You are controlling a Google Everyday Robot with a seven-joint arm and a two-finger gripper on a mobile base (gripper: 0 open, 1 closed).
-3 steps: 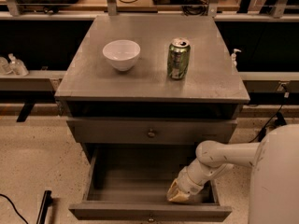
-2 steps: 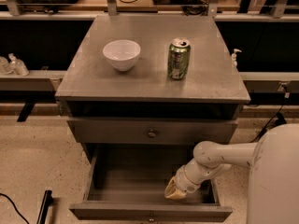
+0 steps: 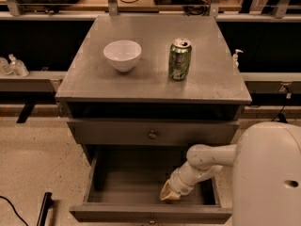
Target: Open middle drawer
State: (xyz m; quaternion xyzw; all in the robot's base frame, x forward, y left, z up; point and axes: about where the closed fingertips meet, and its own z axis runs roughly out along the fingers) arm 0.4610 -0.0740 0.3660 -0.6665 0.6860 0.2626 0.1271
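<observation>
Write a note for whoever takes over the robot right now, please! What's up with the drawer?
The end effector sits low inside the middle drawer, right of centre, close behind its front panel.
That drawer is pulled well out, grey tray showing. The drawer above is shut. A bowl and a can stand on the cabinet top.
Done: opening, it seems.
Left: probably just lift the arm out carefully.

probably a robotics lab: a grey desk (image 3: 150, 81) on a speckled hard floor (image 3: 28, 164), cables (image 3: 194, 9) along benches behind, bottles (image 3: 14, 66) on a side shelf, a white robot arm (image 3: 207, 157) with its tool (image 3: 170, 193) in the open middle drawer (image 3: 117, 213).
</observation>
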